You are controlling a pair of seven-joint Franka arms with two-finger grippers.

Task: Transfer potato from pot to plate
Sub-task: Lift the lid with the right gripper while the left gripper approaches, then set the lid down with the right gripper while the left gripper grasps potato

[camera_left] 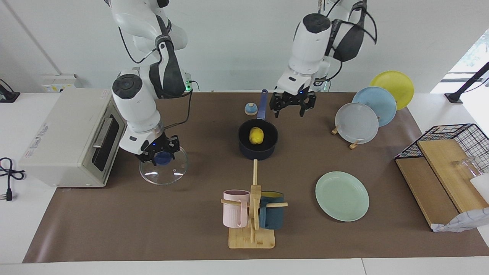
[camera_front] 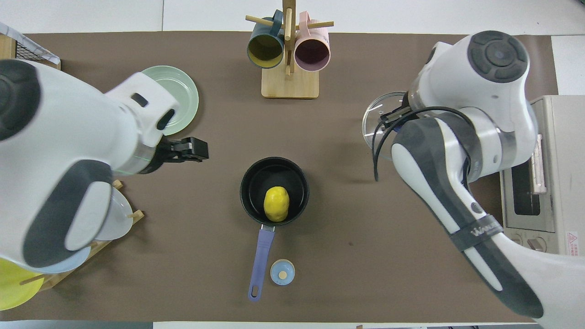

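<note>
The yellow potato (camera_left: 256, 135) (camera_front: 276, 204) lies in the uncovered navy pot (camera_left: 244, 147) (camera_front: 249, 183), whose blue handle (camera_left: 262, 103) (camera_front: 260, 256) points toward the robots. The mint-green plate (camera_left: 342, 195) (camera_front: 185, 93) lies bare toward the left arm's end, farther from the robots than the pot. My left gripper (camera_left: 291, 110) (camera_front: 194, 151) is open and empty, raised over the table beside the pot. My right gripper (camera_left: 158, 156) is shut on the blue knob (camera_left: 163, 157) of a glass lid (camera_left: 165, 173) (camera_front: 375, 123), raised over the table by the toaster oven.
A toaster oven (camera_left: 72, 137) (camera_front: 534, 178) stands at the right arm's end. A mug rack (camera_left: 252, 214) (camera_front: 289, 55) stands farther from the robots than the pot. A plate rack holds a grey plate (camera_left: 356, 123), a blue one and a yellow one. A small blue knob-like thing (camera_left: 250, 109) (camera_front: 282, 272) lies beside the pot's handle.
</note>
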